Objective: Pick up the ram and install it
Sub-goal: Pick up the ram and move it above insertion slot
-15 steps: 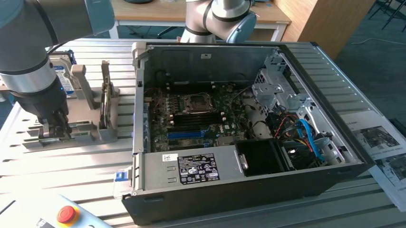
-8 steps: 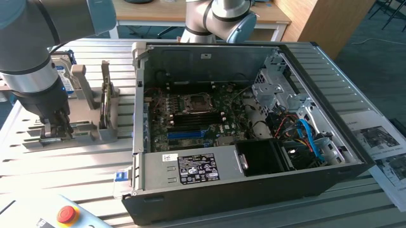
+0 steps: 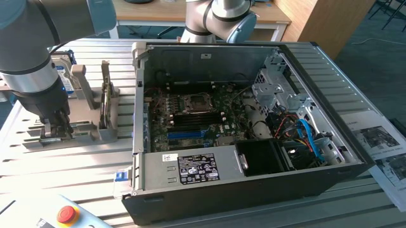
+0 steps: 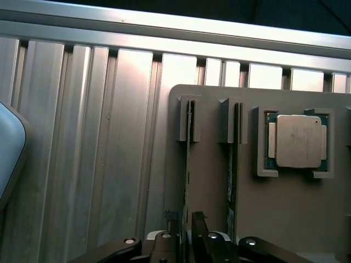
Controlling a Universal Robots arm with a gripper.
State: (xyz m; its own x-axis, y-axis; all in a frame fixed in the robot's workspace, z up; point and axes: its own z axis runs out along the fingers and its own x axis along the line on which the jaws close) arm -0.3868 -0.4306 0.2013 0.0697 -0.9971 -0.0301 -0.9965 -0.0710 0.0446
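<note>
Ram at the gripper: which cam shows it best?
Wrist view. The ram stands edge-on in its holder slot, reaching to the gripper, with a second stick beside it. In the exterior view the gripper sits low at the holder, covering most of that stick.

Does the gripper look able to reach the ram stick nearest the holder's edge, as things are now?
Probably yes: the gripper sits right at that ram, which stands on edge in the gray holder, with nothing between them.
</note>
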